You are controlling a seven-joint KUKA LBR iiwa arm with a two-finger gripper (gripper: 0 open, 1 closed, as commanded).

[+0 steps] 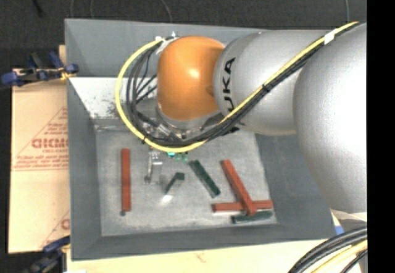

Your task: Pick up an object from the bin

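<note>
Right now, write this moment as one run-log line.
phase: gripper over bin floor, left of centre | nearest: small dark block beside it | others: red bar view's left, green bar view's right | hold: cannot tell

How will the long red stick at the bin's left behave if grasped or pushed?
The red stick looks straight and thin, so probably stiff and light. It seems flat-sided, lying flush on the bin floor, so it should slide rather than roll. Being long, a grasp near one end would likely tilt it.
</note>
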